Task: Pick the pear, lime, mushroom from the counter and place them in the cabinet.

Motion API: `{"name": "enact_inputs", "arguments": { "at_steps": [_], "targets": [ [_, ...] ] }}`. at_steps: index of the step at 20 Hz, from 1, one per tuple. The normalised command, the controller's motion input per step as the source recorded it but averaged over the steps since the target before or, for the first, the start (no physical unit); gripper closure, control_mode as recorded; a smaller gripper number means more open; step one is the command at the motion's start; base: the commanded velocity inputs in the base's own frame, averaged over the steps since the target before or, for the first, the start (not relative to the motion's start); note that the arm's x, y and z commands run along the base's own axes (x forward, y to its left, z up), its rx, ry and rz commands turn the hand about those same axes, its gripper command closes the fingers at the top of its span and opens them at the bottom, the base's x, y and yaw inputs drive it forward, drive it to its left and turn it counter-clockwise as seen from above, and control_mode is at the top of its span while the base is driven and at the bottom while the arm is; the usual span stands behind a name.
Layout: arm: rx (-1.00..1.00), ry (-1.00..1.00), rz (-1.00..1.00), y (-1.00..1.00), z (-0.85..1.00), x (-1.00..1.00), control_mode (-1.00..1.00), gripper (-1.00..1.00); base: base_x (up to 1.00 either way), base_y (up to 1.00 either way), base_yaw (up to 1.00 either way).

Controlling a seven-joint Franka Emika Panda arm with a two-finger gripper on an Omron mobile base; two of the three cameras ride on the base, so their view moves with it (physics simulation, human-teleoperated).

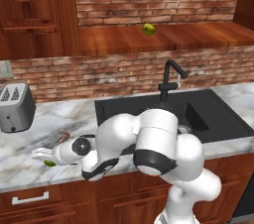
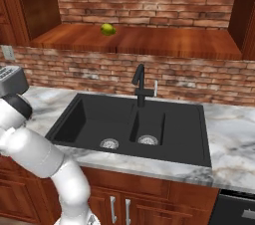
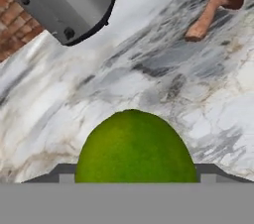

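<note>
The lime (image 3: pixel 135 146) sits between my jaws, closed on it and gripping it from both sides.

- The tabletop (image 1: pixel 30 156) is veined white and grey marble, with a black sink (image 2: pixel 124 124) set into it and a black tap (image 1: pixel 169 82) at the back of the sink.
- A grey toaster (image 1: pixel 16 107) is seen standing on the tabletop near the brick wall.
- A lime (image 3: pixel 135 148) and a mushroom (image 3: pixel 218 5) are lying on the marble, apart from each other, the mushroom on its side.
- A pear (image 1: pixel 148 29) is resting on the glossy wooden floor of the cabinet (image 1: pixel 198 37) above.
</note>
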Motion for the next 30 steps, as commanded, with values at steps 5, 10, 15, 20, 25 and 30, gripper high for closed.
{"name": "enact_inputs", "arguments": {
  "at_steps": [5, 10, 15, 20, 25, 30],
  "targets": [
    [0.32, 0.36, -0.06, -0.67, 1.0, -0.23, -1.0, 1.0, 0.0, 0.0, 0.0],
    [0.38, 0.33, -0.09, -0.82, 1.0, -0.58, -1.0, 1.0, 0.0, 0.0, 0.0],
    [0.34, 0.29, -0.15, -0.55, 1.0, -0.62, -1.0, 1.0, 0.0, 0.0, 0.0],
    [0.29, 0.29, -0.08, -0.23, 1.0, -0.41, -1.0, 1.0, 0.0, 0.0, 0.0],
    [0.28, 0.23, 0.0, -0.32, 1.0, -0.44, -1.0, 1.0, 0.0, 0.0, 0.0],
    [0.28, 0.15, 0.0, -0.23, 1.0, -0.18, -1.0, 1.0, 0.0, 0.0, 0.0]
  ]
}}
